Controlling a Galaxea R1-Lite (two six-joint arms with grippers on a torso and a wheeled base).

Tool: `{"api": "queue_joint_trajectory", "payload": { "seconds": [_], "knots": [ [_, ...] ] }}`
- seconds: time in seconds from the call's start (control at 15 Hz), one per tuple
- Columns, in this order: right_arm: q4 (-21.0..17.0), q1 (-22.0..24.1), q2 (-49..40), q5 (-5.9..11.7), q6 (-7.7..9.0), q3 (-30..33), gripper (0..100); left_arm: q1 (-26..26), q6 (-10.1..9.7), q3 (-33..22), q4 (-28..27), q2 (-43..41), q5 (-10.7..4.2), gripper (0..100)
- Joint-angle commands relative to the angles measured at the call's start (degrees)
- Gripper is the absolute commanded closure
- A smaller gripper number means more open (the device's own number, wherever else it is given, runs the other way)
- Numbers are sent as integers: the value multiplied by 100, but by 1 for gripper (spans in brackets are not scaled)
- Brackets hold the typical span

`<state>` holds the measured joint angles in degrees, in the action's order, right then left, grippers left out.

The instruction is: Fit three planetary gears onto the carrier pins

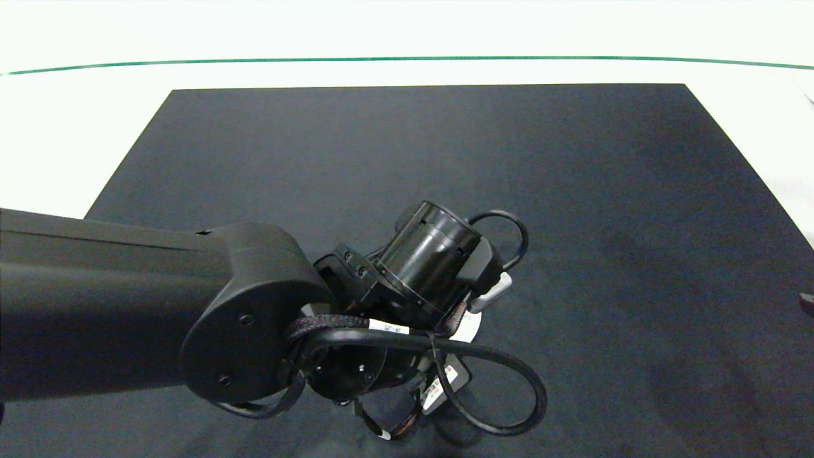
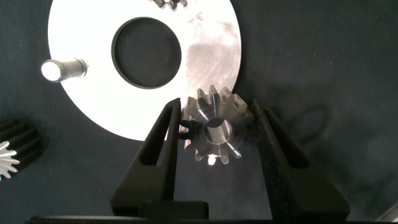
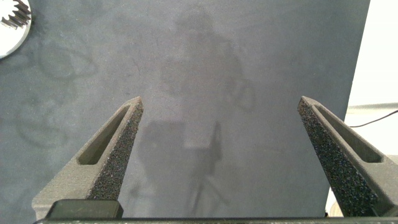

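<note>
Head view: left arm (image 1: 191,305) comes in from the left edge and covers nearly all of the disc (image 1: 469,326), only a sliver shows at centre. Left wrist view: left gripper (image 2: 214,134) grips a gear (image 2: 214,130) at the disc's rim; one pin (image 2: 62,68) bare, another gear (image 2: 12,152) cut off at left, a third (image 2: 168,3) cut off at top. Right gripper (image 3: 221,149) spread wide over bare mat (image 3: 249,74).
</note>
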<state>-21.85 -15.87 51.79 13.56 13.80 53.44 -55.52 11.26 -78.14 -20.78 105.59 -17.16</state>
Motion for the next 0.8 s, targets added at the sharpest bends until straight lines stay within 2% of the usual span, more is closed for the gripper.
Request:
{"api": "queue_joint_trajectory", "payload": {
  "seconds": [0.07,0.2,0.8],
  "knots": [
    [-13,-4,-2,7,9,-1,0,14,16,-26,-13,-13,-15,75],
    [-13,-4,-2,7,9,-1,0,23,122,-43,-13,-57,-15,75],
    [-22,-4,-28,7,17,-9,0,41,122,1,-31,-127,-15,75]
  ]
}}
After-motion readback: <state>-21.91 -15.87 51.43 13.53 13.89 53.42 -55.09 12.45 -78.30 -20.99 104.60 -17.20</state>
